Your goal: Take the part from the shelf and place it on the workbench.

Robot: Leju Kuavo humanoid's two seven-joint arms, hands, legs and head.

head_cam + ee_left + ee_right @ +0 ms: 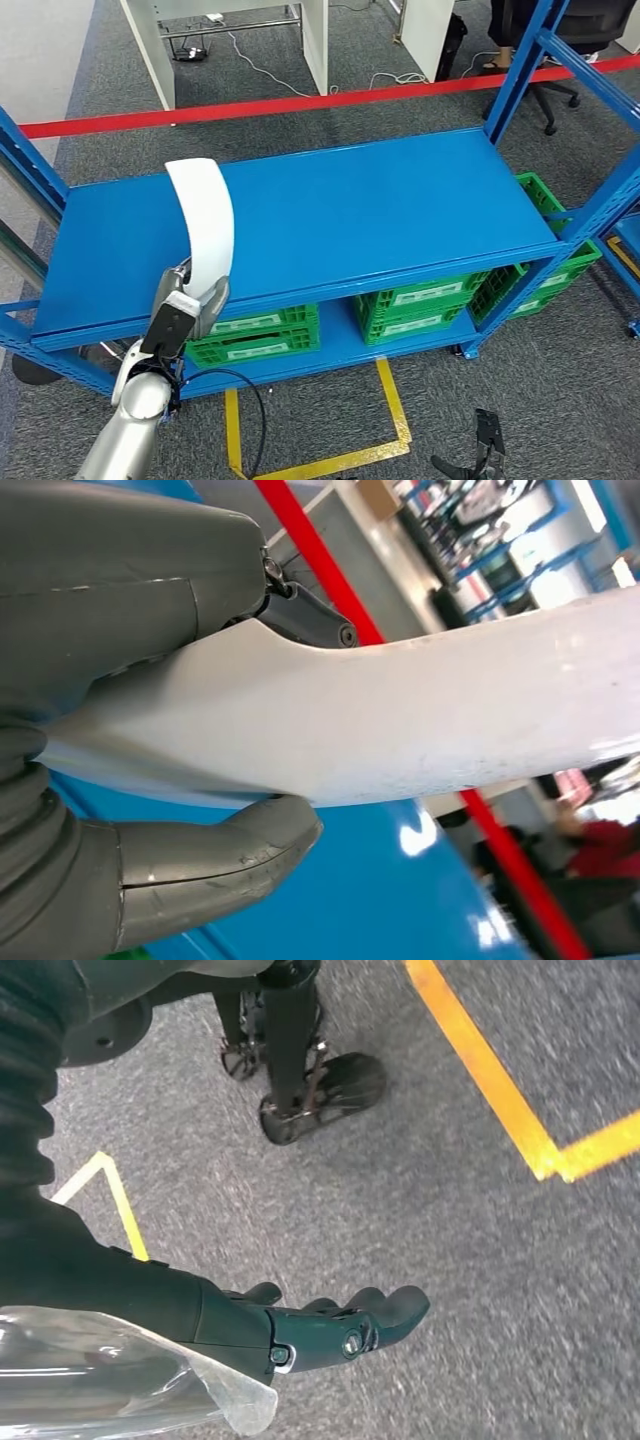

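A long curved white part (204,225) stands over the left end of the blue shelf top (362,210), its upper end arching toward the shelf's back edge. My left hand (181,305) grips its lower end at the shelf's front edge. In the left wrist view the grey thumb (219,865) presses one face of the white part (392,730) and darker fingers (302,610) close on the other. My right hand (332,1325) hangs above the grey carpet with fingers stretched out and nothing in them; in the head view its dark fingers (487,445) hang near the floor.
Green crates (415,305) line the lower shelf, more (547,240) at the right end. Blue uprights (521,60) frame the rack. Red tape (302,102) is strung behind the rack and yellow floor lines (392,405) mark the carpet. White desk legs (151,50) and an office chair (555,95) stand beyond.
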